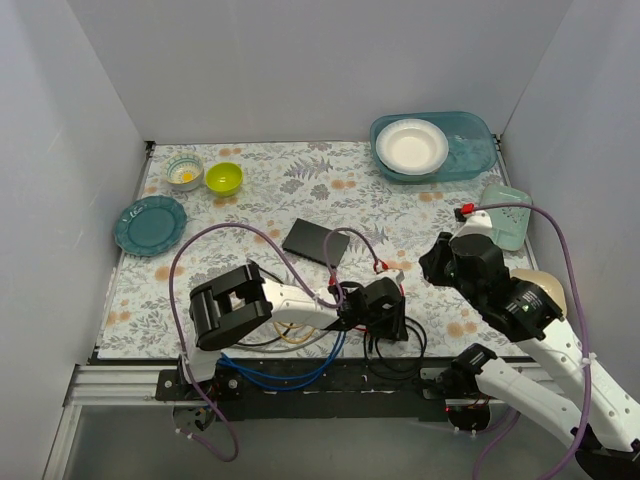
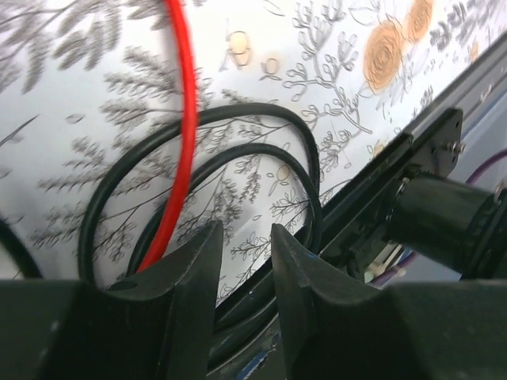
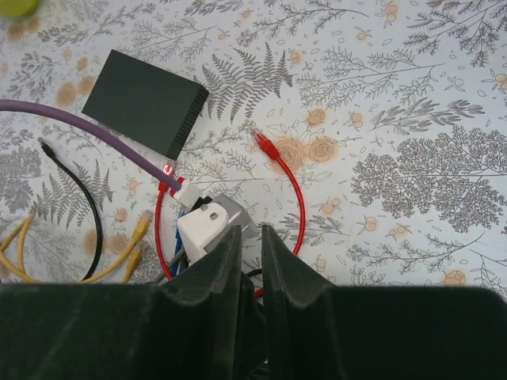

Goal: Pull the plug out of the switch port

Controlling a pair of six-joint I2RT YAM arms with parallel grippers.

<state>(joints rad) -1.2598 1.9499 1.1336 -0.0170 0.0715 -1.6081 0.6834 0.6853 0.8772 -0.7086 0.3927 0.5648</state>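
Observation:
The switch [image 1: 315, 241] is a flat black box lying in the middle of the flowered cloth; it also shows in the right wrist view [image 3: 146, 101]. A red plug [image 3: 261, 143] lies loose on the cloth just right of the switch, apart from it, and its red cable [image 3: 297, 202] loops back toward the arms. My left gripper [image 1: 385, 300] hangs low over the front edge, jaws a little apart and empty [image 2: 245, 233], with the red cable [image 2: 184, 119] to its left. My right gripper [image 1: 437, 262] hovers high with its jaws nearly together and empty [image 3: 251, 233].
Black cable loops [image 2: 238, 150] and yellow cables [image 3: 135, 237] lie by the front rail [image 2: 396, 182]. A teal plate [image 1: 150, 225], a small bowl [image 1: 184, 172] and a green bowl [image 1: 224, 178] stand back left. A teal tub [image 1: 470, 150] with a white bowl is back right.

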